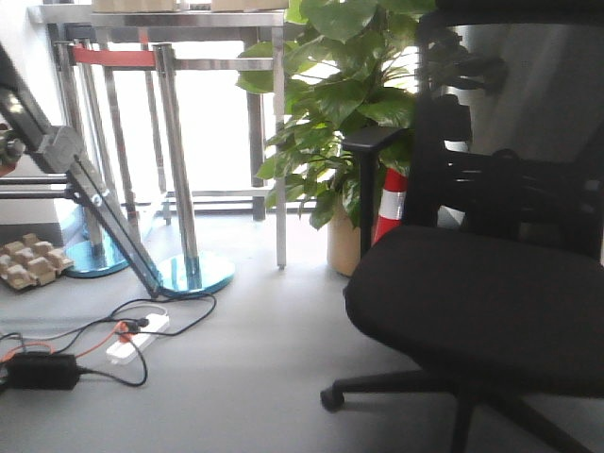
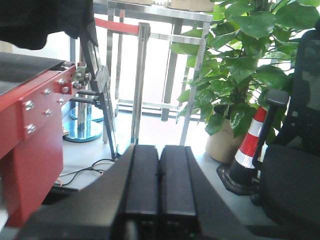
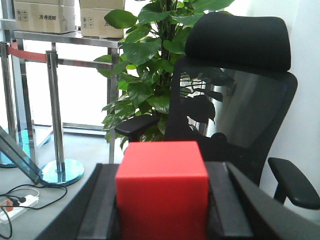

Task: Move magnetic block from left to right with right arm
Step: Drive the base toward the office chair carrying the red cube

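The magnetic block (image 3: 162, 187), a plain red cube, fills the lower middle of the right wrist view. My right gripper (image 3: 162, 172) is shut on it, one black finger pressed against each side, and holds it raised with the office behind. In the left wrist view my left gripper (image 2: 160, 150) is shut, its two black pads (image 2: 142, 180) pressed together with nothing between them. Neither gripper nor the block shows in the front-facing view.
A black office chair (image 1: 472, 293) stands at the right, with a potted plant (image 1: 344, 104) and an orange-white cone (image 1: 389, 203) behind it. Chrome stanchions (image 1: 175, 151), a power strip (image 1: 137, 335) with cables and a red machine frame (image 2: 30, 135) are at the left.
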`<move>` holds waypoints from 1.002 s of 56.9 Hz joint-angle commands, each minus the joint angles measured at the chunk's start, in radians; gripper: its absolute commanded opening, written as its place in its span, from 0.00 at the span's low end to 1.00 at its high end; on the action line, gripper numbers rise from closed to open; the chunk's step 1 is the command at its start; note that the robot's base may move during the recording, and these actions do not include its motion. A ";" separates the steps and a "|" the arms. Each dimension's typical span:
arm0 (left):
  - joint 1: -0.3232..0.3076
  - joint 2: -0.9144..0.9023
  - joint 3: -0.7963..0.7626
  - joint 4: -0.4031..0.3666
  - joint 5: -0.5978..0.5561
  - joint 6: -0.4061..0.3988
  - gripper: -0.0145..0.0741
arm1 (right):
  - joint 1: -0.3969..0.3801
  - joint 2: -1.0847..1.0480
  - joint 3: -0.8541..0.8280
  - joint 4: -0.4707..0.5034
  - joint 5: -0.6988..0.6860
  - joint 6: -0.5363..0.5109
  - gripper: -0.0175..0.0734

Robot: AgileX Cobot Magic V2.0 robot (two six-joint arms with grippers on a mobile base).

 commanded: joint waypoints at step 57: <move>-0.006 -0.010 0.008 -0.003 -0.078 0.000 0.02 | -0.006 0.008 -0.028 -0.007 -0.086 -0.007 0.50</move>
